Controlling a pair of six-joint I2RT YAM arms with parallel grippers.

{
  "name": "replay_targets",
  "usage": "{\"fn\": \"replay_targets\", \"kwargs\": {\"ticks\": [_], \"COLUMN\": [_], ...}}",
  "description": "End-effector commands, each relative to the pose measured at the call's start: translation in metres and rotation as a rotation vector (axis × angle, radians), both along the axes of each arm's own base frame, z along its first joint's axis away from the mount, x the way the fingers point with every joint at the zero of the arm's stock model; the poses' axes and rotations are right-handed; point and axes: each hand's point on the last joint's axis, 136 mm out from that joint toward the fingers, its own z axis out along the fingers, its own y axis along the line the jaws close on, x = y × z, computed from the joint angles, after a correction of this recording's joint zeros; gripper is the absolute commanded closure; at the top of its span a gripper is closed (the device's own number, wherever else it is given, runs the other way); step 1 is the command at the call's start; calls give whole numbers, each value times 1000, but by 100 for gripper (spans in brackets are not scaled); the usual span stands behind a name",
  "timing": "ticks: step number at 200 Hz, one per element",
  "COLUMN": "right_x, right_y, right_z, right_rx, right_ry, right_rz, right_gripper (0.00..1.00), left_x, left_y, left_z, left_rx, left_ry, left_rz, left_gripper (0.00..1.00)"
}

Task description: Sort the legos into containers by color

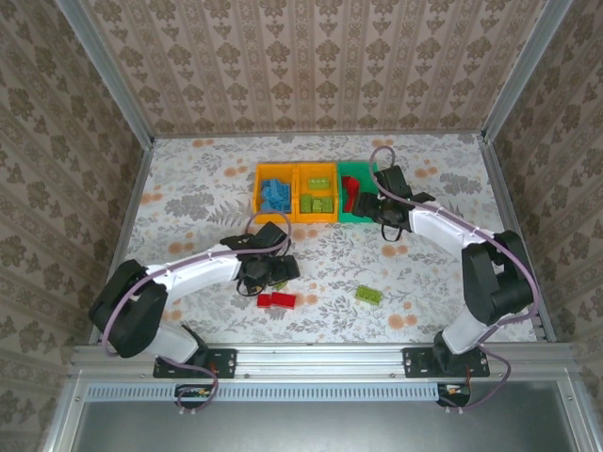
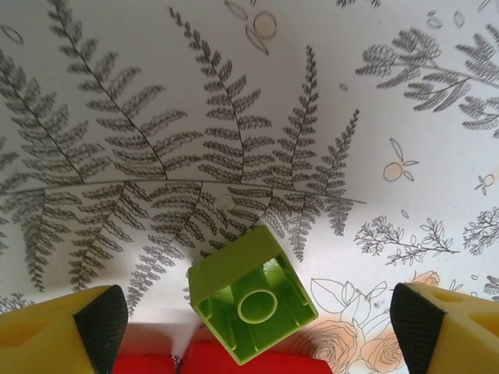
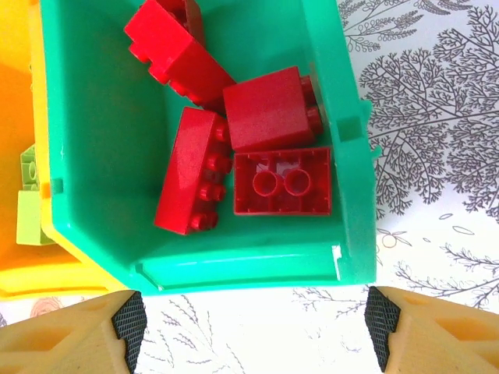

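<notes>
Three containers stand in a row at mid table. The left orange bin holds blue legos. The middle orange bin holds lime legos. The green bin holds several red legos. My left gripper is open, and an upside-down lime lego lies between its fingers without touching either pad. Red bricks lie right in front of it. My right gripper hangs open and empty over the green bin.
A red lego lies on the cloth near my left gripper, and a lime one lies further right. The table has a raised metal frame and papered walls on three sides. My right arm reaches along the right side.
</notes>
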Motion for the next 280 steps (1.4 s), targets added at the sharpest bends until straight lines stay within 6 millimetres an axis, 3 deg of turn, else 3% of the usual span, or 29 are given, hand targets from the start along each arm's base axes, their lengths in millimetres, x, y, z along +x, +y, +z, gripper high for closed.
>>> {"fn": "replay_targets", "kwargs": {"ticks": [1,123,149,193,225,234,280], "right_x": [0,-14,-18,-30,-44,-48,-70], "right_y": [-6,-52,-57,-64,-69,-70,-67], "right_z": [11,-7,-8,-10,-17,-8,-6], "right_rx": [-11,30,43,19,9,16,40], "right_ry": [-60,-47,-45,-35,-19,-44,-48], "right_rz": [6,-45,-54,-55,-65,-69,-55], "right_gripper": [21,19,19,19,19,19,21], "left_x": [-3,-18,-12,-1,12,16,40], "left_y": [-5,-13,-16,-21,-18,-18,-27], "left_z": [5,-13,-18,-26,-25,-23,-17], "left_rx": [4,106,123,145,144,139,135], "left_ry": [51,171,172,182,169,160,113], "left_rz": [45,36,23,-9,-31,-41,-111], "left_gripper": [10,20,34,37,58,63,74]}}
